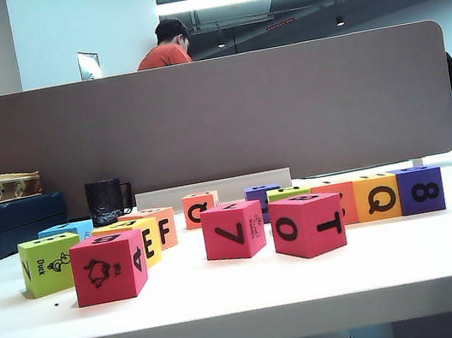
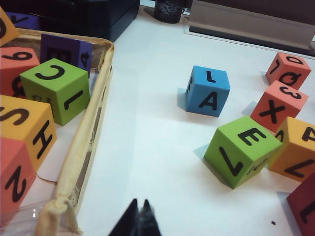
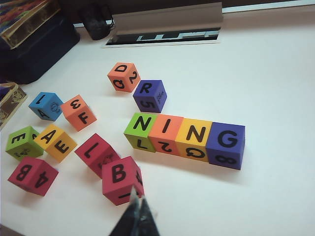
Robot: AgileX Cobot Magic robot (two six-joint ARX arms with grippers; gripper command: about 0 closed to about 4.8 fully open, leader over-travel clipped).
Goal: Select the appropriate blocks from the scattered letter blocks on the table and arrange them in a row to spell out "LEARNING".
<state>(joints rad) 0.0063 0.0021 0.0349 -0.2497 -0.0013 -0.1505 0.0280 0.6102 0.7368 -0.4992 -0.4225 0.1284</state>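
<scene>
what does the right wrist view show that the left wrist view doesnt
Only the right wrist view shows the finished row N-I-N-G, the purple R block behind it, and the shut right gripper above the red B block. Only the left wrist view shows more than a corner of the tray of spare blocks and the shut left gripper. Both show the blue A block and the green E block.
</scene>
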